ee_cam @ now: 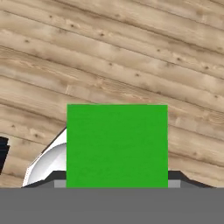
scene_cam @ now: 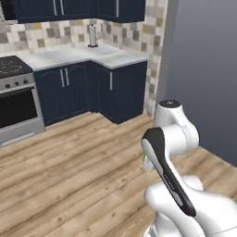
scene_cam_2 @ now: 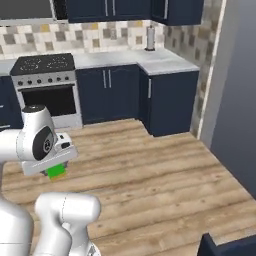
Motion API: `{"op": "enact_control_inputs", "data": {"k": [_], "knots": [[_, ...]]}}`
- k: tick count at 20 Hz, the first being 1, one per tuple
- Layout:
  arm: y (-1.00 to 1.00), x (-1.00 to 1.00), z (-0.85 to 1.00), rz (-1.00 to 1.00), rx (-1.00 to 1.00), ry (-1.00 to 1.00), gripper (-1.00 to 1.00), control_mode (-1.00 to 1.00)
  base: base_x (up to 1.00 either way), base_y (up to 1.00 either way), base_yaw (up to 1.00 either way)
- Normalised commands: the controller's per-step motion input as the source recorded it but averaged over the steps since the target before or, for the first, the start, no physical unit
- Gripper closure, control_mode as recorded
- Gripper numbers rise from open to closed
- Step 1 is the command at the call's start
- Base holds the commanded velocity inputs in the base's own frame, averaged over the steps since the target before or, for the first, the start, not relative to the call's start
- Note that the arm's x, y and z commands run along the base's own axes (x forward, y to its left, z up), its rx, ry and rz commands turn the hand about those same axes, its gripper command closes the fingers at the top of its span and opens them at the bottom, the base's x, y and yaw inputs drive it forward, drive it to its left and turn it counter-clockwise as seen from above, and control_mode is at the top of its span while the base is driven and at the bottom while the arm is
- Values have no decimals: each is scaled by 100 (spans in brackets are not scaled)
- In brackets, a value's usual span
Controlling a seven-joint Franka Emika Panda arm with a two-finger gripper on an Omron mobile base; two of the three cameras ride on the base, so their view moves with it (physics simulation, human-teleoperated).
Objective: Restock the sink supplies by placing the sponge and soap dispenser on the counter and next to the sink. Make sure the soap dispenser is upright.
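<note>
While one green sponge [ee_cam: 117, 145] sits clamped in the jaws above the wooden floor [ee_cam: 131, 52], one marble bench [scene_cam_2: 150, 61] lies well apart.

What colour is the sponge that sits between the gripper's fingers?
Bright green. The sponge shows best in the hand view, above the wooden floor.

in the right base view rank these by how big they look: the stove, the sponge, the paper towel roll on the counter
1. stove, by far the largest.
2. and 3. sponge and paper towel roll look alike in size. The sponge is partly hidden under the gripper and much nearer the camera, so I would not rank them.
</note>
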Motion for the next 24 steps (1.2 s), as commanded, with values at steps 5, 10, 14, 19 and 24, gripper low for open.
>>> {"op": "enact_control_inputs", "data": {"k": [5,10,14,19,24], "knots": [[0,0,0,0,0,0,100,100,7,60,80],[0,0,0,0,0,0,100,100,91,31,45],[0,0,0,0,0,0,100,100,100,16,23],[0,0,0,0,0,0,100,100,100,55,19],[0,0,0,0,0,0,100,100,100,74,18]]}}
